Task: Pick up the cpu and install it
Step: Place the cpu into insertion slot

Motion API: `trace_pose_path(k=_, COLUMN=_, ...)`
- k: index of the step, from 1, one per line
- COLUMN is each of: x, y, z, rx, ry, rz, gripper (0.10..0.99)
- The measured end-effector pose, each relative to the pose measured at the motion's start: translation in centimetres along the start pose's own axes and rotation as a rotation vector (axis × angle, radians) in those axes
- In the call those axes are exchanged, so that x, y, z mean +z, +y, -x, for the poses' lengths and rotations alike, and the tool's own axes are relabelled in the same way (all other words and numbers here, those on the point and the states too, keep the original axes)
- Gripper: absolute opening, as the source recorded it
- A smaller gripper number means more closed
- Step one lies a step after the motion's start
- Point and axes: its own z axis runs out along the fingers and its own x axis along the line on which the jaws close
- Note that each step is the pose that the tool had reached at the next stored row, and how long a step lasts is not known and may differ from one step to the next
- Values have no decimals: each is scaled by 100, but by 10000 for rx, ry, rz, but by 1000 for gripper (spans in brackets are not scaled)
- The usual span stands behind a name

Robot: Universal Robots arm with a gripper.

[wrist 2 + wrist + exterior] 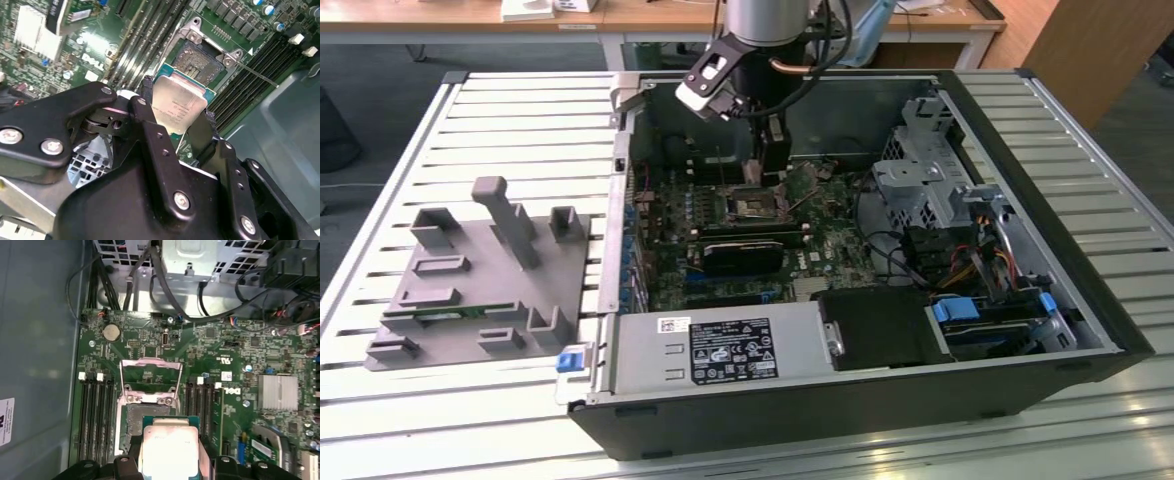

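Partly hidden — cpu [176, 111] in pincer [178, 101], over mobo socket [201, 59]

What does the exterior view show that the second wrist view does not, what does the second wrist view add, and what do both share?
Exterior view: the grey plastic fixture on the slatted metal table, and the silver power supply box in the black computer case. Second wrist view: the silvery-grey square cpu clamped in the black gripper, near the open metal-framed socket. Both: the green motherboard, the socket and the gripper.
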Motion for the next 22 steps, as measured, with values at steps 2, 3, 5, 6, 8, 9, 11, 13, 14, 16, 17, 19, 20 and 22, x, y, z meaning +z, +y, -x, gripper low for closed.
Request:
trace_pose_path(k=2, x=35, y=-2, z=-17, rx=0, ry=-1, rz=-1, gripper=529)
trace_pose_path(k=3, x=52, y=-3, z=-24, rx=0, ry=-1, rz=-3, gripper=529)
trace_pose_path(k=5, x=82, y=-4, z=-33, rx=0, ry=4, rz=-4, gripper=529)
trace_pose_path(k=6, x=100, y=-6, z=-36, rx=1, ry=5, rz=-3, gripper=529)
trace_pose_path(k=8, x=137, y=-8, z=-39, rx=8, ry=6, rz=-4, gripper=529)
trace_pose_path(k=9, x=155, y=-10, z=-40, rx=21, ry=4, rz=-5, gripper=529)
trace_pose_path(k=11, x=190, y=-17, z=-42, rx=38, ry=2, rz=-6, gripper=529)
trace_pose_path(k=13, x=226, y=-20, z=-45, rx=43, ry=3, rz=-5, gripper=529)
trace_pose_path(k=14, x=244, y=-21, z=-48, rx=51, ry=1, rz=-6, gripper=529)
trace_pose_path(k=16, x=272, y=-23, z=-61, rx=69, ry=0, rz=-7, gripper=529)
trace_pose_path(k=17, x=284, y=-23, z=-69, rx=68, ry=-1, rz=-7, gripper=529)
trace_pose_path(k=19, x=301, y=-24, z=-83, rx=68, ry=1, rz=-6, gripper=529)
trace_pose_path(k=20, x=306, y=-24, z=-83, rx=68, ry=3, rz=-5, gripper=529)
trace_pose_path(k=22, x=317, y=-25, z=-84, rx=68, ry=2, rz=-6, gripper=529)
